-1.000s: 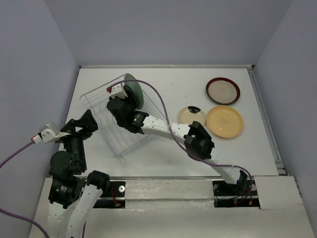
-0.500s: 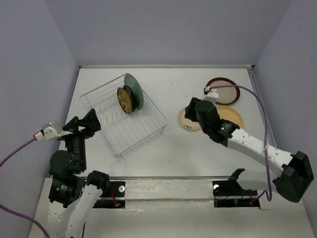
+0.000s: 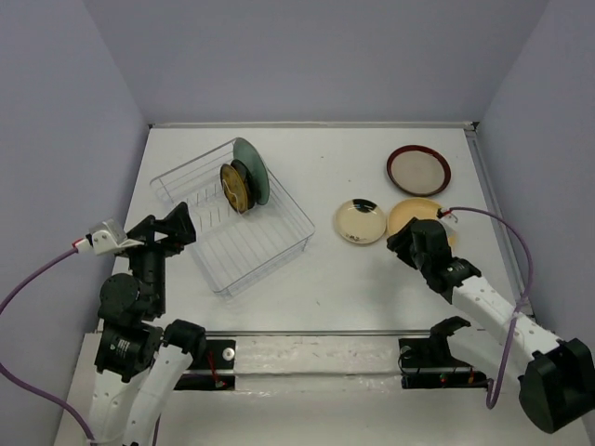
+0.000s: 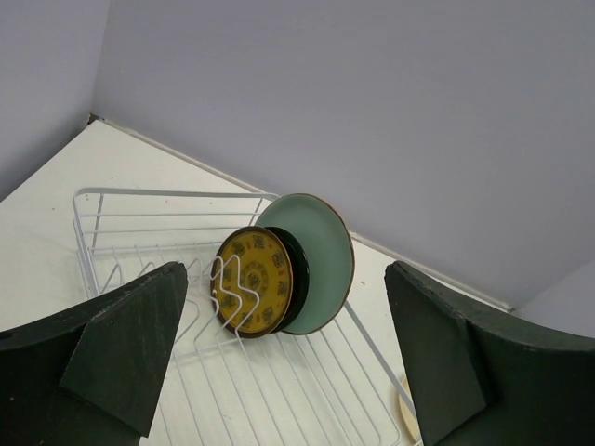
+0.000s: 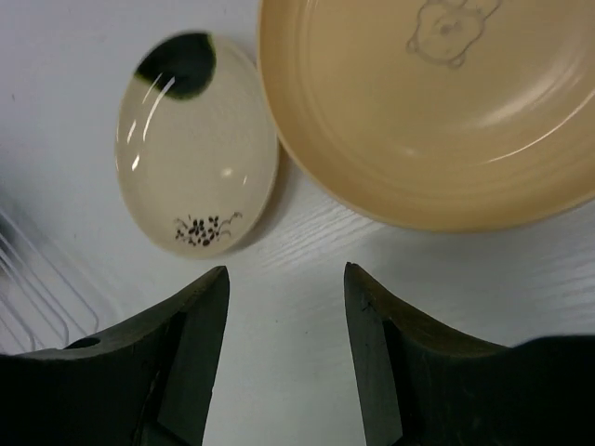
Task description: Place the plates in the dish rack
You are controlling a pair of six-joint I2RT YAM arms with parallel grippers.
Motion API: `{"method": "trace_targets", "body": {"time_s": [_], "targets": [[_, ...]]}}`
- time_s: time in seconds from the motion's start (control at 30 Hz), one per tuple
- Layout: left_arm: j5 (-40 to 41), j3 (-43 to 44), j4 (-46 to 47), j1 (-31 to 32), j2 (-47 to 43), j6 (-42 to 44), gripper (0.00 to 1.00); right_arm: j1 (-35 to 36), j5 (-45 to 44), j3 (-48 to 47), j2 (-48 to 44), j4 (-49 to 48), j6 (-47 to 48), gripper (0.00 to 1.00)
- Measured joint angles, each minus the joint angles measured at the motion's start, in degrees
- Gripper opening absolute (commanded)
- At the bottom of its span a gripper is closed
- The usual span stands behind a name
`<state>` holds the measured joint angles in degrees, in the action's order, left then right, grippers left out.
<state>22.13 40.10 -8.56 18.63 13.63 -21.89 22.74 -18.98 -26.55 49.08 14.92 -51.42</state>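
Step in hand: three plates stand on edge at the far end of the dish rack [image 3: 232, 216]; three lie flat on the table [image 3: 325, 269], right of it.
Right gripper [image 5: 284, 339]: jaws partly apart, nothing held, low over bare table just near of the cream plate [image 5: 197, 144] and the orange-yellow plate [image 5: 437, 102].
Left gripper [image 4: 279, 372]: fully spread, empty, near-left of the rack.
Next move: likely a reach forward to one plate's near rim.
Edges: the two rims almost touch; little finger room between them.
Open room: the rack's near slots are free.
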Motion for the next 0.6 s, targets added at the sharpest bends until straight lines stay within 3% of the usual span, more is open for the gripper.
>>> {"method": "trace_targets", "body": {"time_s": [0.37, 0.6], "targets": [[-0.7, 0.0, 0.2, 0.0, 0.1, 0.0, 0.99, 0.0, 12.2, 2.0, 11.2, -11.6, 0.2, 0.55], [-1.0, 0.0, 0.2, -0.1, 0.1, 0.0, 0.99, -0.3, 12.9, 1.9, 23.1, -20.2, -2.3, 0.4]]}}
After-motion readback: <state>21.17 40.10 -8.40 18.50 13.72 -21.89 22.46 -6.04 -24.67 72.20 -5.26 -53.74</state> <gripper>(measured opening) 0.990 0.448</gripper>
